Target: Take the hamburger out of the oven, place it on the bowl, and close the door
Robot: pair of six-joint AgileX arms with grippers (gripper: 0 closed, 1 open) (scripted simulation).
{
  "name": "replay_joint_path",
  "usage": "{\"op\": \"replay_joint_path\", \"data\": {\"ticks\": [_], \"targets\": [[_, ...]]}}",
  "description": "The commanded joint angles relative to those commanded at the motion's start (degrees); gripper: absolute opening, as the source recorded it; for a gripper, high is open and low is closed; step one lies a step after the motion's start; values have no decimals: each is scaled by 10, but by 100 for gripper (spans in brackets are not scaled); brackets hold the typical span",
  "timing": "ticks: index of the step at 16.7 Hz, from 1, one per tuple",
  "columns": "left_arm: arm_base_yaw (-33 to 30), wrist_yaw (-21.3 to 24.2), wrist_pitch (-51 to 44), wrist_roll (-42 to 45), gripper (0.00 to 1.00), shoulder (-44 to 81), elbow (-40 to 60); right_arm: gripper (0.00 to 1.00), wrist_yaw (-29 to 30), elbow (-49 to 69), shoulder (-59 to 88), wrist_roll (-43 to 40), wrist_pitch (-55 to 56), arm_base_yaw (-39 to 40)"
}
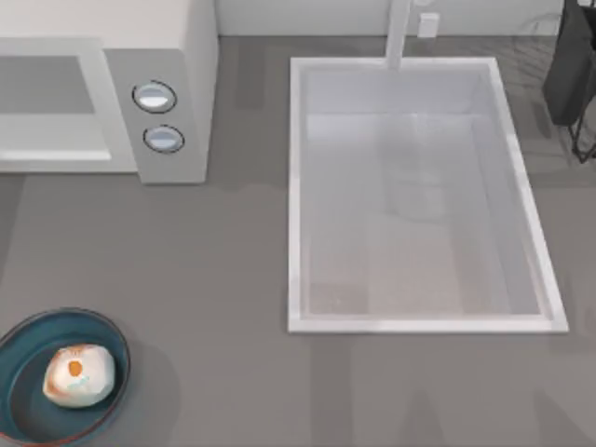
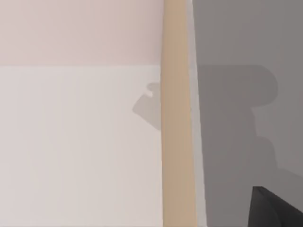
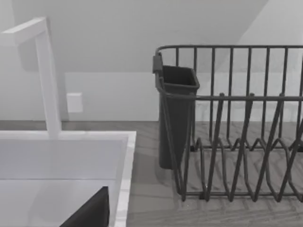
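The hamburger [image 1: 79,374], a pale bun with orange patches, lies inside the dark teal bowl [image 1: 23,346] at the table's front left corner. The white oven [image 1: 186,56] stands at the back left, with two round knobs [image 1: 155,97] on its panel. Its door [image 1: 47,112] is open, and the grey and white inside shows. A dark edge of my left gripper [image 2: 274,210] shows in the left wrist view, over a grey surface beside a tan strip. A dark edge of my right gripper [image 3: 92,212] shows over the sink's corner in the right wrist view.
A large white sink [image 1: 419,321] with a white faucet [image 1: 399,33] fills the middle and right of the table. A black wire dish rack [image 3: 236,142] with a dark cup holder [image 3: 175,113] stands at the back right. Bare grey counter lies between bowl and sink.
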Motion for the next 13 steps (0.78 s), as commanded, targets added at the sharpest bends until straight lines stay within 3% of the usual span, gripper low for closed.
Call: {"op": "replay_joint_path", "data": {"ticks": [4, 13], "targets": [[-16, -6, 11, -15, 0, -25, -22, 100, 0, 0, 0, 0, 0, 0], [-107, -53, 100, -115, 0, -181, -212, 100, 0, 0, 0, 0, 0, 0]]}}
